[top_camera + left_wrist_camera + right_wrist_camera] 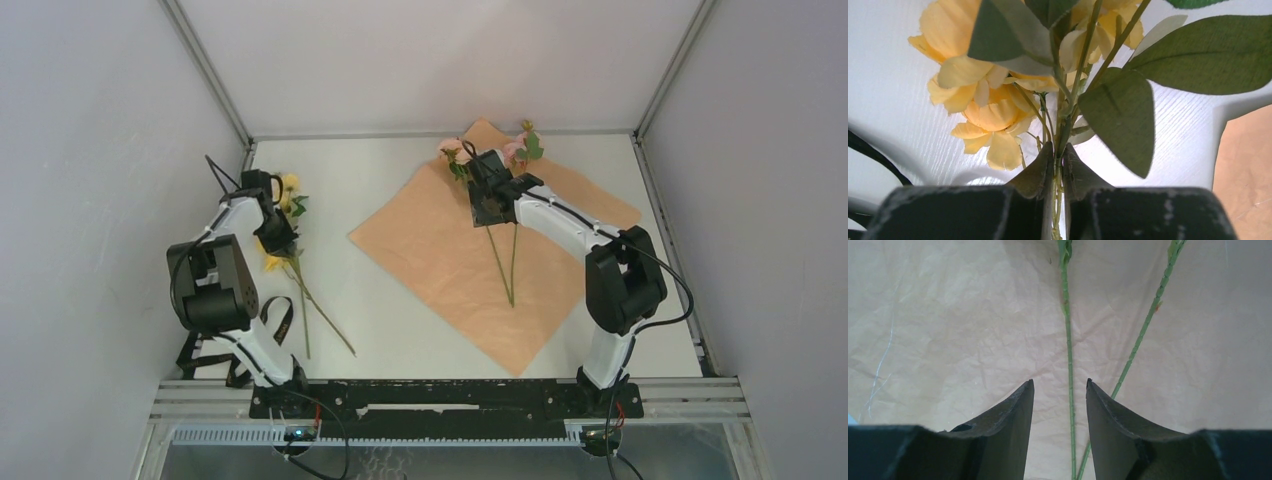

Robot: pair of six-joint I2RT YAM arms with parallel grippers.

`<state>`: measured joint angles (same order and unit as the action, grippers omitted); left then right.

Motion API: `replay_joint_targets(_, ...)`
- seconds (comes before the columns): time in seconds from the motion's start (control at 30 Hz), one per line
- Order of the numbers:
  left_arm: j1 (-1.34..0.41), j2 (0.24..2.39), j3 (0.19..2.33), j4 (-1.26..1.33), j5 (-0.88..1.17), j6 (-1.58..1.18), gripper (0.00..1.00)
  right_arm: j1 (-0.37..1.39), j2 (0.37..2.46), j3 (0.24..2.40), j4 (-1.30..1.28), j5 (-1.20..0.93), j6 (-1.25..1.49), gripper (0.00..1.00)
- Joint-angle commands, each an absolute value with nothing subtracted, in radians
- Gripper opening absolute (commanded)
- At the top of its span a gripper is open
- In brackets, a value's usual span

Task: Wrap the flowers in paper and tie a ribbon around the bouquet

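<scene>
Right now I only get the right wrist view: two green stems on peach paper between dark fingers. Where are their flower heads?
Observer: The blooms, pink among them, lie at the paper's far corner, just beyond the right hand.
Visitor: And the other hand?
Observer: The left hand is off the paper, on the table's left side, shut on the stems of yellow flowers.

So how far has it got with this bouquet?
Done: the paper lies spread flat, peach side up, with two flowers on it. In hand: the left gripper is shut on the stems of the yellow flowers, off the paper; the right gripper hangs open over the laid stems. Left: folding the paper and tying it.
</scene>
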<state>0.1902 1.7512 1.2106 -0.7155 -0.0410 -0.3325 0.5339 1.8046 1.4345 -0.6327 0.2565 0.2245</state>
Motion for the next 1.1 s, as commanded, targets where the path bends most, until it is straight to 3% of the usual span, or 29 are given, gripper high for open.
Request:
replay_joint_targets(0.0,0.2,1.648,1.164,-0.68,-0.04,-0.328,0.08,0.541,1.752,1.437,-0.615,0.268,0.205,0.51)
replay_joint_targets(0.1,0.2,1.574,1.126,-0.652,-0.009,-0.334,0.01,0.544,1.747,1.437,-0.621,0.264,0.204,0.51)
replay_joint_targets(0.33,0.201,1.4,1.285,-0.722,0.022,-0.29,0.0,0.597,1.682,1.437,-0.585,0.091,0.132,0.52)
replay_joint_targets(0.57,0.179,1.249,1.462,-0.698,0.259,-0.335,0.0,0.787,1.577,1.442,-0.408,-0.184,0.015,0.75)
replay_joint_targets(0.8,-0.058,1.245,1.542,-0.7,0.322,-0.364,0.0,0.863,1.576,1.444,-0.053,-0.329,0.201,0.9)
replay_joint_targets(1.07,-0.203,1.296,1.618,-0.699,0.337,-0.402,0.0,0.903,1.725,1.522,0.019,-0.228,0.313,0.93)
